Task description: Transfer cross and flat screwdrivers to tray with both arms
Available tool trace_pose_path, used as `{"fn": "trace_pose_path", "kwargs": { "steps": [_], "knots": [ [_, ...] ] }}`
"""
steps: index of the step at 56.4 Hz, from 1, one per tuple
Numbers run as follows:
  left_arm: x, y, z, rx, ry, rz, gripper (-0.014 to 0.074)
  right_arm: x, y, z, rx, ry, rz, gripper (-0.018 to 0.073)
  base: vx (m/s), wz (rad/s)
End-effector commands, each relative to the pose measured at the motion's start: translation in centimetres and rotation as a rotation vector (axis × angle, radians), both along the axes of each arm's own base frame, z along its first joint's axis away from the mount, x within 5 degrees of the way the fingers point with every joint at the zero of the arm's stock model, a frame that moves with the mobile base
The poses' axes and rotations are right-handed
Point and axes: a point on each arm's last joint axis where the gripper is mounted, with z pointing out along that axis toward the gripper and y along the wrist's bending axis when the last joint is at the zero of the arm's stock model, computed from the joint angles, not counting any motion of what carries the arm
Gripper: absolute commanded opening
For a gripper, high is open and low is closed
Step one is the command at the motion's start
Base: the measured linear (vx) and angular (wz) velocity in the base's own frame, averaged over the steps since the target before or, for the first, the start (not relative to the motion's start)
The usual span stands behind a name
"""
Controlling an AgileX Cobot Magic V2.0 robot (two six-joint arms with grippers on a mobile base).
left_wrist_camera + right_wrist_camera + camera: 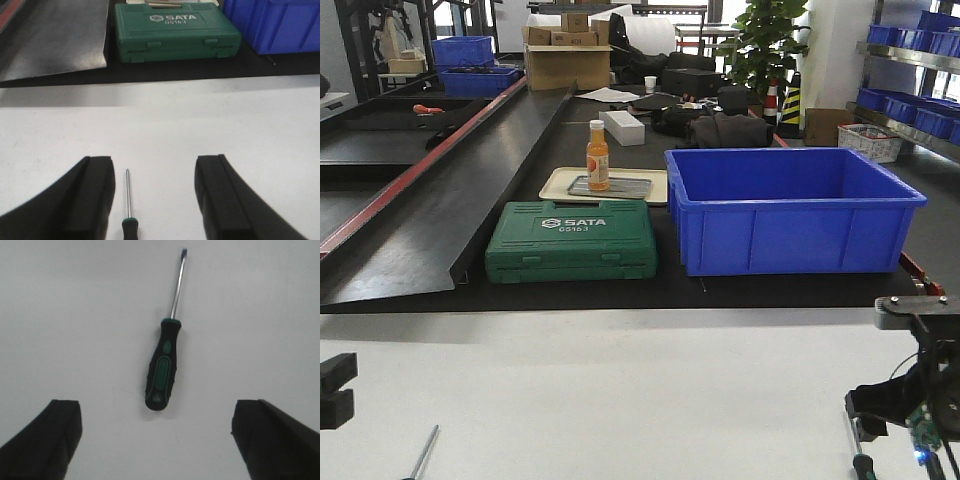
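Front view: white bench (pixel 620 400) in the foreground. Left gripper (pixel 335 390) sits at the frame's left edge and right gripper (pixel 868 412) at its right. Finger spread is unreadable here. Left screwdriver (pixel 423 452) has its shaft showing near the left gripper. Flat screwdriver (pixel 861 462) lies just below the right gripper. Grey metal tray (pixel 470 200) is well beyond the left gripper, beside a green SATA case (pixel 570 240).

Left wrist view: left fingers (pixel 95 195) are released and hold nothing. The left screwdriver lies on the bench between them, just beside the left-hand finger, shaft pointing away. Its tip type is too small to tell.

Right wrist view: right fingers (pixel 55 435) are released, wide and empty. The flat screwdriver lies roughly centred between them, handle nearest, blade pointing away.
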Motion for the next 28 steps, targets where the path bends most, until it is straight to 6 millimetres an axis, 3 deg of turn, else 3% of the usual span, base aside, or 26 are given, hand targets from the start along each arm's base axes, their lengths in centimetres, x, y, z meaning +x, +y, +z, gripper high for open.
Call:
{"fn": "trace_pose_path", "kwargs": {
  "steps": [1, 17, 28],
  "knots": [
    [0.1, 0.0, 1.7, -0.014, -0.078, 0.003, 0.0498, 1.8, -0.4, 0.5, -0.016, 0.015, -0.030, 0.0589, 0.00, 0.00],
    [0.0, 0.0, 1.5, -0.011, -0.047, 0.002, 0.0498, 5.8, -0.1, -4.7, 0.014, 0.175, -0.028, 0.0564, 0.00, 0.00],
    [0.0, 0.0, 1.5, -0.010, -0.044, 0.002, 0.0498, 6.5, -2.2, -8.2, 0.049, 0.258, -0.090, 0.0564, 0.00, 0.00]
  ]
}}
